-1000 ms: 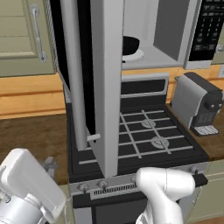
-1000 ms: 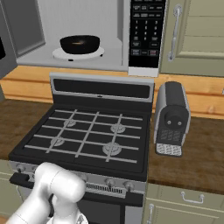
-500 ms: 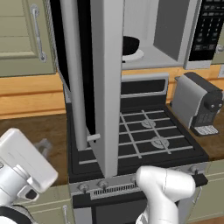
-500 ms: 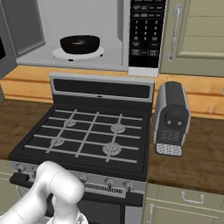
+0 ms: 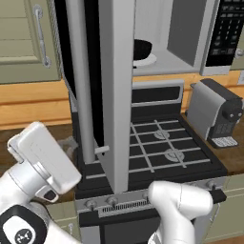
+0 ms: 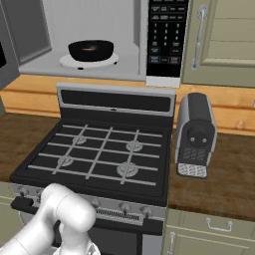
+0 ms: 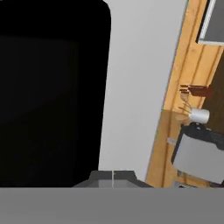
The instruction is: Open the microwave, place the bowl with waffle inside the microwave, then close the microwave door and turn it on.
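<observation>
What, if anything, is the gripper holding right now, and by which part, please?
Nothing is held. The gripper is shut with nothing between its fingertips, facing the outer side of the open microwave door. The bowl already sits inside the microwave.

We see flat, even rendered light in all three views, with no clear single source and no hard cast shadows. The microwave [image 6: 94, 40] cavity reads bright and pale, while the bowl [image 6: 90, 50] on its turntable is a dark shape with little surface detail. The stove [image 6: 97, 154] top stays matte, without glare. In the hand view the microwave door [image 7: 48, 92] glass is a featureless black block, and edges look soft and low in detail. We notice no lens distortion.
</observation>
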